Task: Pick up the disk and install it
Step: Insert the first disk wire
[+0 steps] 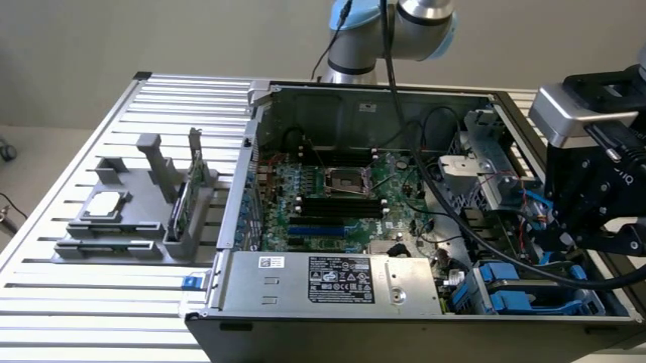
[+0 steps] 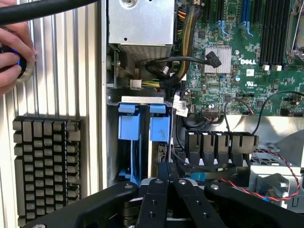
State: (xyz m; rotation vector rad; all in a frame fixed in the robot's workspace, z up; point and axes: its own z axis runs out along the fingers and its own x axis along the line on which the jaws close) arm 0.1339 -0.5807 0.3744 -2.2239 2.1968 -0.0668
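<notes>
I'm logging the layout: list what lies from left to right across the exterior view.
square silver chip → upright green circuit card → motherboard → blue drive carriers

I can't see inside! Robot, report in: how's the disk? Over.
Gripper shut, over drive bay. Disk in blue carrier, seated in bay. Black cables close beside.
</notes>
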